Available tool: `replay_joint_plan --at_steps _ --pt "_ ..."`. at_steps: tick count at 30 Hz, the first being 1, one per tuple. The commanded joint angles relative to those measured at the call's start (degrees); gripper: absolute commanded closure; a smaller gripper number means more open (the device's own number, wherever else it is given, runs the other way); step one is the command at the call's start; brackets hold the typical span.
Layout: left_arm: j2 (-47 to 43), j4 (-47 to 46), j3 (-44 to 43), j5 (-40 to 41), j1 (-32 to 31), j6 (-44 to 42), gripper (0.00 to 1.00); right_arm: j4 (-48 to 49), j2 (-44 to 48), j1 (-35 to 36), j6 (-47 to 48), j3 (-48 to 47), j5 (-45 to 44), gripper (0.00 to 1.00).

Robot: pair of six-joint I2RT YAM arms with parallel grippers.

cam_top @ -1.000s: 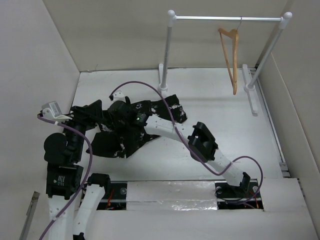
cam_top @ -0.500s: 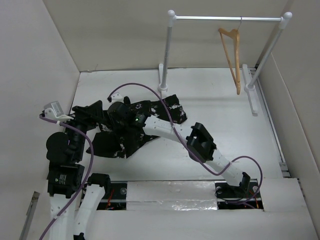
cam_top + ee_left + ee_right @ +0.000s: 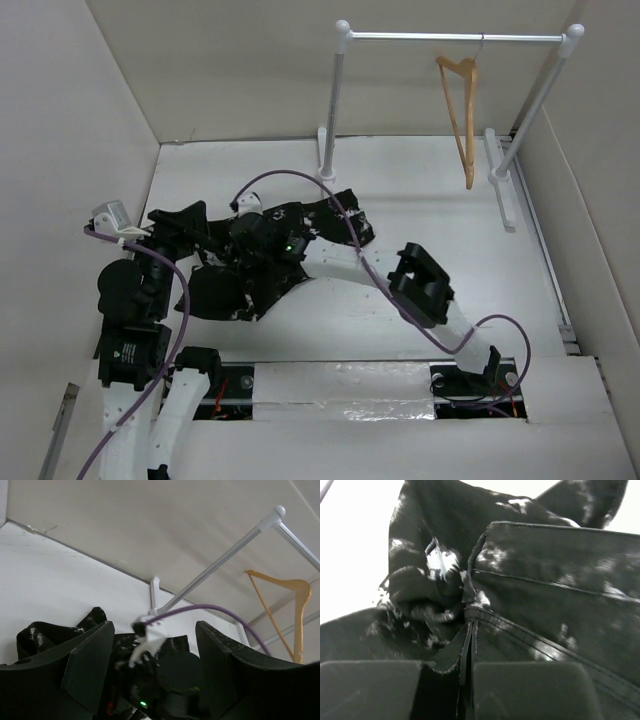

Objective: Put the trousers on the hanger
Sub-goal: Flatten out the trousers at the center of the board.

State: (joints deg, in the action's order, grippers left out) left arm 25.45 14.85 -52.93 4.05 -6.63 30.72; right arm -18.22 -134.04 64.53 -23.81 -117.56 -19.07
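Trousers [image 3: 238,296] are found heaped on the desk [image 3: 420,190] towards its left edge, about midway between the near and far edges, crumpled and not laid out by leg or waistband. The hanger [image 3: 462,110] is seen suspended by its hook from the white rack [image 3: 450,37] near the far right corner, well apart from the garment; nothing is draped over its crossbar. The right gripper [image 3: 250,232] is lowered onto the heap, and in its wrist view a folded seam of the black fabric [image 3: 545,580] is seen caught between its fingers [image 3: 520,690], which are brought close about it; a pinch on the trousers is judged to be in place. The left gripper [image 3: 200,226] is held high above the table, over the heap's left side, its fingers [image 3: 87,665] spread with nothing between them, the hanger [image 3: 295,605] visible far beyond. The task is assessed as being at an early stage: a hold has been taken, nothing more. Lifting, straightening, carrying across to the far right corner and threading over the crossbar are all judged outstanding.
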Motion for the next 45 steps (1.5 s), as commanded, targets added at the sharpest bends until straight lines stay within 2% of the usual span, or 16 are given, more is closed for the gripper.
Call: replay_joint_plan --at_steps 1,8,14,19,22,25,26,30,33,35,36,38,39,41,44,45 --pt "2.84 -2.37 0.81 -0.62 0.31 -0.05 0.37 9.06 15.88 -0.46 -0.79 12.58 -5.18 1.0" --pt "6.45 -7.54 6.07 -6.16 0.31 3.73 0.37 13.57 47.48 -3.62 -5.45 47.38 -12.91 1.0" --pt "12.16 -10.19 10.81 -6.78 0.31 4.44 0.37 -2.76 73.8 -0.82 -23.09 74.34 -17.41 1.0" --pt "16.47 -12.57 13.64 -7.66 0.31 5.58 0.36 -18.51 94.9 5.51 -43.3 87.13 -10.85 1.0" --pt "17.61 -14.06 14.17 -7.75 0.31 6.46 0.36 -18.17 100.44 8.4 -46.57 90.92 -4.95 1.0" --pt "19.37 -14.41 13.11 -7.83 0.31 6.46 0.36 -19.57 100.03 10.43 -46.33 88.31 -5.61 1.0" --pt "20.24 -14.67 13.11 -8.09 0.31 6.54 0.37 -22.45 99.24 11.13 -44.5 83.94 -9.02 0.82" --pt "23.84 -17.05 12.06 -9.41 0.31 6.55 0.37 -26.78 94.15 11.14 -40.7 74.51 -17.47 0.34" --pt "26.22 -18.27 11.7 -11.69 0.31 5.67 0.37 -23.81 89.67 8.96 -34.73 69.93 -25.56 0.14" --pt "28.15 -18.9 10.75 -13.11 -1.09 4.97 0.39 -21.52 87.47 4.92 -28.94 68.78 -26.72 0.22" --pt "30.6 -18.29 9.78 -12.85 -2.67 4.09 0.41 -18.46 85.98 -0.67 -28.31 69.65 -26.81 0.54" --pt "32.72 -16.88 6.71 -8.13 -8.1 1.73 0.45 -13.8 85.52 -8.07 -23.31 72.72 -23.75 0.93" --pt "34.73 -16.44 5.74 -5.84 -14.83 1.36 0.45 -10.47 86.04 -16.46 -21.99 75.52 -21.38 1.0" --pt "36.59 -15.3 3.28 1.79 -20.67 0.92 0.43 -7.37 87.8 -24.33 -18.21 78.61 -11.2 1.0" --pt "39.4 -15.03 3.17 2.46 -24.3 -0.57 0.31 0.27 90.18 -37.08 -14.34 85.82 1.29 0.42" --pt "40.63 -15.46 3.96 1.58 -24.3 -1.88 0.26 2.72 89.75 -39.72 -13.46 86.96 3.58 0.17"
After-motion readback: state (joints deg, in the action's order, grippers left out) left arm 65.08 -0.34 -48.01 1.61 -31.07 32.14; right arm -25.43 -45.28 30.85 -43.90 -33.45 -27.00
